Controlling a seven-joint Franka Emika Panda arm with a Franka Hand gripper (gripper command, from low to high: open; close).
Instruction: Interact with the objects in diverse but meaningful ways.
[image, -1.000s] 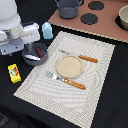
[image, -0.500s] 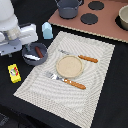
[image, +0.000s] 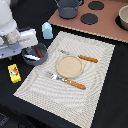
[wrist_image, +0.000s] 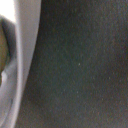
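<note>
Apparently the arm's white head hangs at the exterior view's left, just beside the pan (image: 35, 53), which holds the sausage (image: 38, 52) and fish (image: 31, 57). Both lie toward the view's right of the arm. The pincer is spread.

Exterior view: even, fairly bright light, soft short shadows, slightly soft focus, low res. Wrist view: dim, badly blurred, grainy; pale out-of-focus band down the frame's left edge.
</note>
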